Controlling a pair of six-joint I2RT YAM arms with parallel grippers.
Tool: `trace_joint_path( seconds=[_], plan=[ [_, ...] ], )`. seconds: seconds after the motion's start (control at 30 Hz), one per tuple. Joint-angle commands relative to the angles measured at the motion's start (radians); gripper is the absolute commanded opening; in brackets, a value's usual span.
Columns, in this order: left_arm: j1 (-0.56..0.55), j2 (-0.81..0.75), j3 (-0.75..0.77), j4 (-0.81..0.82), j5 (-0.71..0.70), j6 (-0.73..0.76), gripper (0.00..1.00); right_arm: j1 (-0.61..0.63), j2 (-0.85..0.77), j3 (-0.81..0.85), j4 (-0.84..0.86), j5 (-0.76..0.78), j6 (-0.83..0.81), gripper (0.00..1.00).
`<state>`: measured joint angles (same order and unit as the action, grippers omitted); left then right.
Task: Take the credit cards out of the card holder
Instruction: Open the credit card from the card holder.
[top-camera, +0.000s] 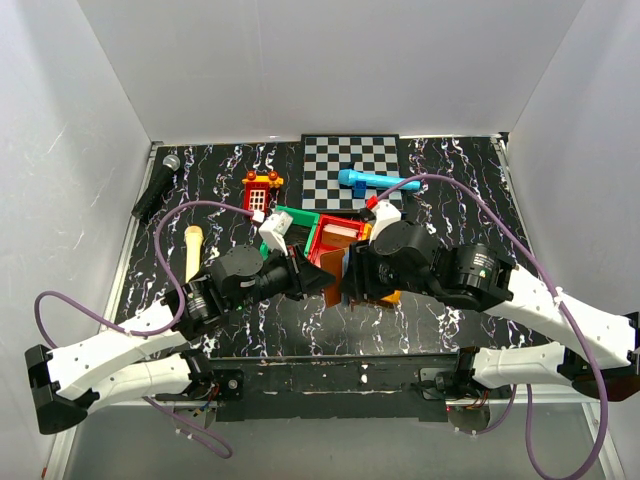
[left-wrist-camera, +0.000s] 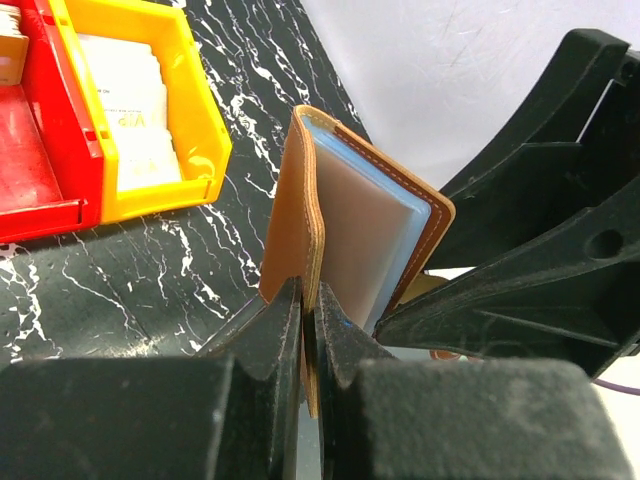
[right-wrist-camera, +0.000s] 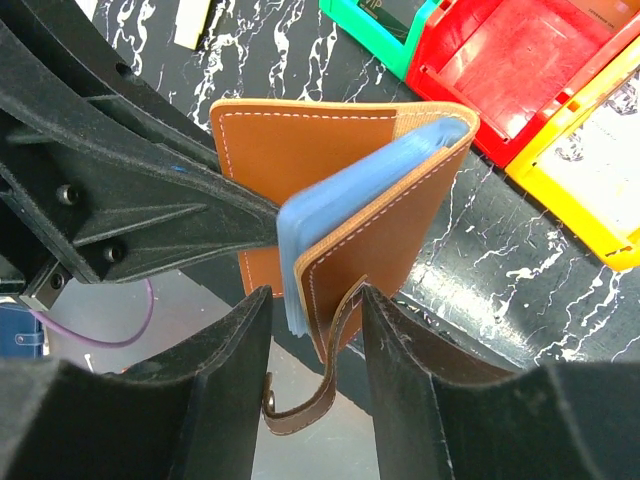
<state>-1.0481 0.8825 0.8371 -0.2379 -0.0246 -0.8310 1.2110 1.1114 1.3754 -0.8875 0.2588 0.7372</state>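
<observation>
Black marbled tabletop (top-camera: 450, 180) inside white walls, seen from above: both arms meet at the middle, just near of the green bin (top-camera: 295, 222) and the red bin (top-camera: 335, 240). The card holder (top-camera: 330, 284) is held up between the left gripper (top-camera: 312, 283) and the right gripper (top-camera: 352, 275). From the left wrist I see the left pincer pinched tight on the edge of one brown cover. The holder stands on edge, fanned partly open so the pale blue pockets (left-wrist-camera: 370, 220) show, and off to the left a yellow bin (left-wrist-camera: 212, 130) has a white printed card (left-wrist-camera: 130, 110) lying in it. From the right wrist, the right fingers (right-wrist-camera: 220, 370) stand well apart on either side of the other cover and grip nothing — the dark strap (right-wrist-camera: 335, 350) dangles between them. I judge I am at the opening step, spreading the holder to reach the pockets. Whether credit cards are in them I cannot tell; the plastic is too cloudy. Next I would want the right pincer to close on that free cover, or on a card edge if one shows, and draw it away — with the left grip kept firm so the holder does not swing.
</observation>
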Motion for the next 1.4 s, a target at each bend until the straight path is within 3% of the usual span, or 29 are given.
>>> trace_joint_path(
  seconds=[0.0,0.33,0.43,0.53,0.77,1.03,1.1,1.13,1.2,1.3,1.37],
  plan=[
    [-0.016,-0.013,0.045,-0.012,-0.038,0.013,0.00,-0.014,-0.016,0.008,0.012,0.022,0.008,0.48],
    [-0.018,-0.014,0.020,-0.011,-0.041,-0.002,0.00,-0.019,-0.059,-0.030,0.055,0.000,0.016,0.49],
    [-0.018,-0.019,0.019,-0.012,-0.044,-0.003,0.00,-0.025,-0.073,-0.038,0.056,0.003,0.018,0.44],
    [-0.018,-0.019,0.020,-0.012,-0.041,-0.002,0.00,-0.027,-0.079,-0.045,0.056,0.005,0.019,0.37],
    [-0.018,-0.033,0.020,0.002,-0.028,0.000,0.00,-0.034,-0.073,-0.033,0.029,0.017,0.013,0.01],
    [-0.016,-0.117,-0.052,0.092,0.020,0.000,0.01,-0.064,-0.148,-0.087,0.056,-0.013,-0.012,0.01],
    [-0.018,-0.129,-0.073,0.117,0.025,-0.002,0.15,-0.064,-0.163,-0.099,0.090,-0.049,-0.019,0.01],
    [-0.018,-0.134,-0.087,0.135,0.066,-0.002,0.33,-0.064,-0.168,-0.102,0.103,-0.067,-0.024,0.01],
    [-0.018,-0.143,-0.110,0.184,0.094,-0.005,0.50,-0.064,-0.166,-0.101,0.116,-0.093,-0.028,0.01],
    [-0.018,-0.137,-0.115,0.224,0.124,-0.005,0.65,-0.064,-0.147,-0.075,0.105,-0.112,-0.032,0.01],
    [-0.018,-0.122,-0.101,0.215,0.130,0.001,0.66,-0.064,-0.127,-0.043,0.076,-0.105,-0.032,0.01]
  ],
)
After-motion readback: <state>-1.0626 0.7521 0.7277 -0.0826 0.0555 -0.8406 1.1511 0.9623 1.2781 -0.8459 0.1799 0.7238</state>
